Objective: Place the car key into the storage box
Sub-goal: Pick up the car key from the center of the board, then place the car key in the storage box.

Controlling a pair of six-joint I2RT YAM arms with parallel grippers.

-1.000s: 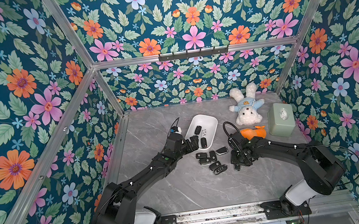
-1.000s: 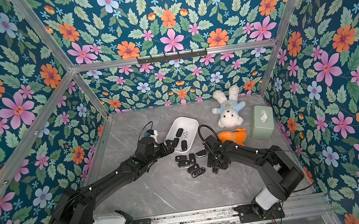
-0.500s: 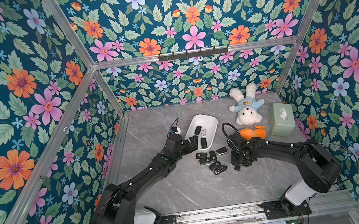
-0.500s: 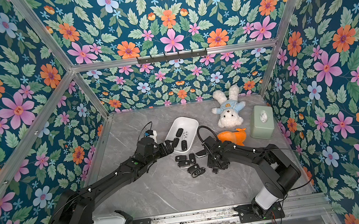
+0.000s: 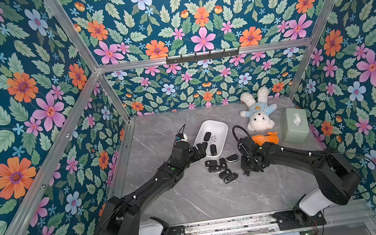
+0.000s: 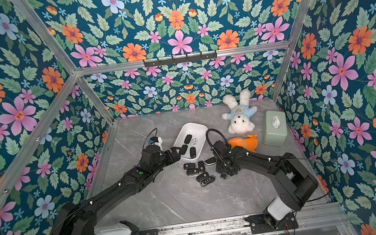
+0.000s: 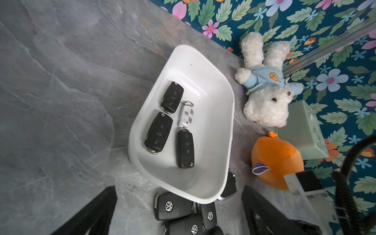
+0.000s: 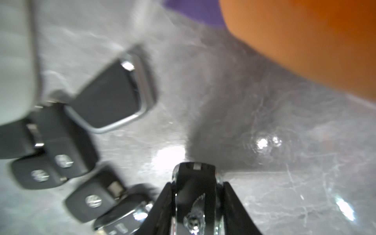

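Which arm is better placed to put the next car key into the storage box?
Right. The right gripper is closed on a car key beside the loose keys, near the storage box. The left gripper hangs open and empty by its rim.

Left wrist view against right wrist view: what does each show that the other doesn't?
Only left wrist: the inside of the storage box, holding three black car keys and one white key; the white plush rabbit; the green tissue box.
Only right wrist: the right arm's fingers closed on a black winged-emblem key.
Both: the orange plush toy, the silver-edged key and the loose VW keys on the grey table.
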